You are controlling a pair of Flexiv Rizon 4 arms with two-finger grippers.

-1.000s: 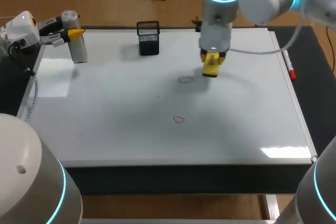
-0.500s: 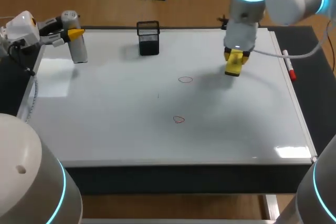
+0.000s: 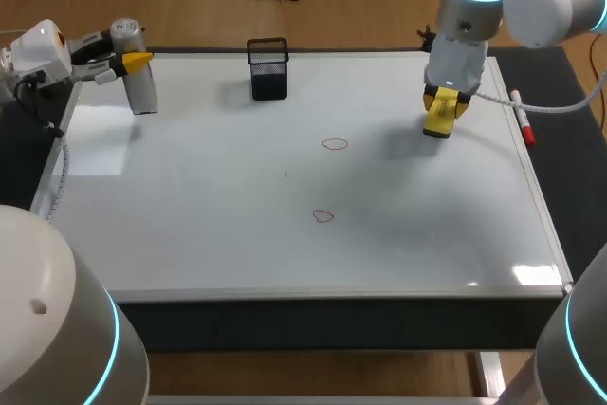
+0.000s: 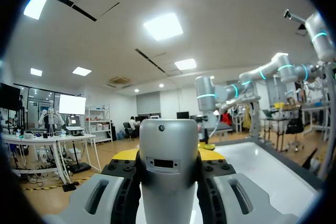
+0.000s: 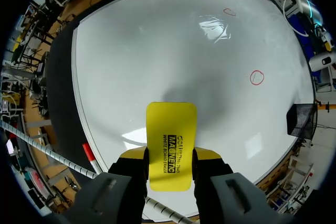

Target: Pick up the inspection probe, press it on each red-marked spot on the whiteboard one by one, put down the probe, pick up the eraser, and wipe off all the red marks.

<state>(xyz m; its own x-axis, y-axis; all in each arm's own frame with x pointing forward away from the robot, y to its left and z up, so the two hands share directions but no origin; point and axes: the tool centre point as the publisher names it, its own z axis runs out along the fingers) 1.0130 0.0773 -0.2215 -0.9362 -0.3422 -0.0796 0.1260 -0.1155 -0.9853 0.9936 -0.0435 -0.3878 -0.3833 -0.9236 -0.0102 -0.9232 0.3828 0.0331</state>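
- The right gripper (image 3: 443, 106) is closed on the yellow eraser (image 3: 438, 122), one finger pressing each long side. From the head camera the fingers themselves are mostly lost behind the wrist.
- The eraser hangs over the far right part of the whiteboard (image 3: 237, 244), clear of the surface, with its shadow cast on the board beside it.
- The eraser's upper face carries black print; I won't read it out.
- The left gripper (image 3: 126, 62) is clamped on the grey inspection probe (image 3: 137, 68) at the board's far left corner. The left wrist view shows the probe filling the gap between the finger pads, so only slivers of the yellow tips show behind it.
- The probe stands upright. Whether its lower end actually rests on the board, I cannot tell.
- Two small red rings are drawn near the board's middle: the far red mark (image 3: 334, 144) and the near red mark (image 3: 323, 216). Both are well apart from the eraser.
- A black mesh holder (image 3: 268, 68) stands at the far edge; what is in it cannot be made out.
- A marker pen (image 3: 522, 122) with a red end lies along the right edge, near the eraser.
- The board is glossy white, catching ceiling-light glare, and lies on a dark tabletop (image 3: 574, 168).
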